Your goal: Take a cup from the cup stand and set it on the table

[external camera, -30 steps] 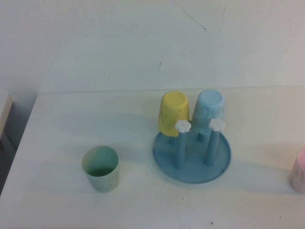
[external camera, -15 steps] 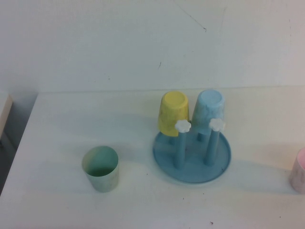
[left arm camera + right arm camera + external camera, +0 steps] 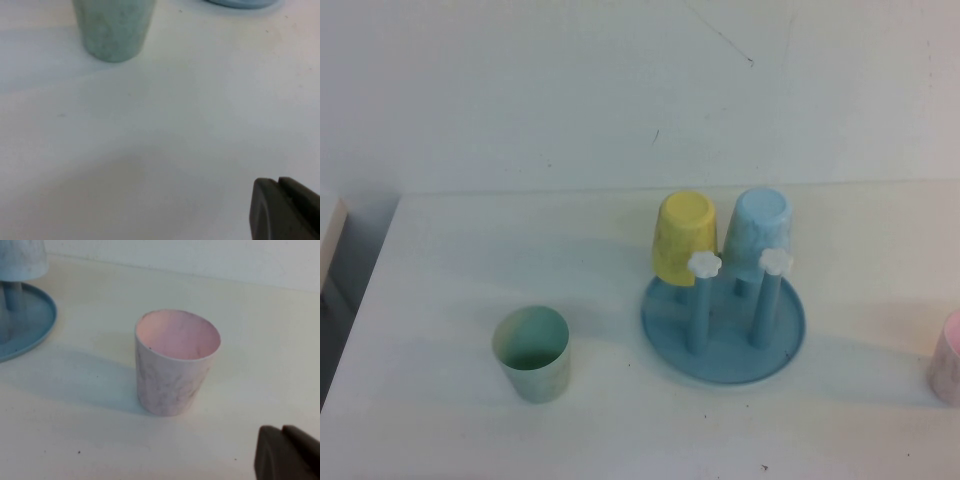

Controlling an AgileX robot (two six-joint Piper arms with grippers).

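Observation:
The mint-green cup (image 3: pixel 530 352) stands upright, mouth up, on the white table (image 3: pixel 470 250), left of the cup stand (image 3: pixel 723 345). It also shows in the left wrist view (image 3: pixel 114 27). The stand's two front pegs with white knobs are bare. An upturned yellow cup (image 3: pixel 684 237) and a light blue cup (image 3: pixel 758 232) sit on its back pegs. My left gripper (image 3: pixel 278 182) is shut and empty, low over the bare table, well short of the mint cup. My right gripper (image 3: pixel 281 431) is shut and empty, near a pink cup (image 3: pixel 176 362). Neither gripper shows in the high view.
The pink cup (image 3: pixel 948 358) stands upright at the high view's right edge. The stand's rim (image 3: pixel 30 325) lies beside it in the right wrist view. The table's left edge (image 3: pixel 365 300) drops off beside the mint cup. A white wall rises behind.

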